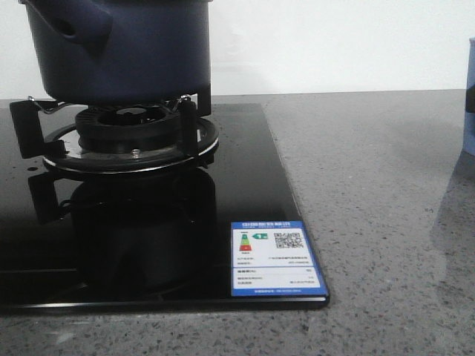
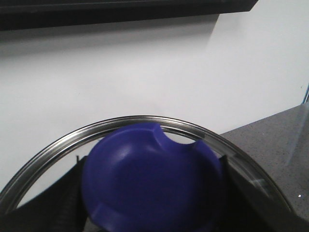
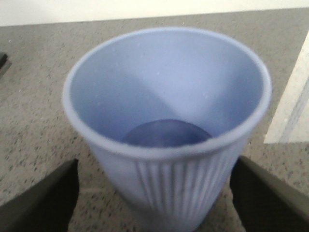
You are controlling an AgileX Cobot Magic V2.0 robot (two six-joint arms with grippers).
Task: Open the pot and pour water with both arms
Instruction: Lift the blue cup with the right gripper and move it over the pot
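The pot (image 1: 122, 48) sits upright on the burner (image 1: 130, 133), its stubby handle (image 1: 78, 26) pointing forward-left. The left hand (image 2: 154, 212) is clamped on the lid's blue knob (image 2: 152, 181). The right hand (image 3: 154, 212) stands apart around the ribbed cup (image 3: 166, 125).

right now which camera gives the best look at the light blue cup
The right wrist view: the cup fills the frame, open mouth, ribbed wall and base all visible. The front view catches only a blue sliver at its right edge. The left wrist view shows none of it.

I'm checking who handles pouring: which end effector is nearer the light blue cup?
Right: its end effector straddles the cup; the left one holds the lid.
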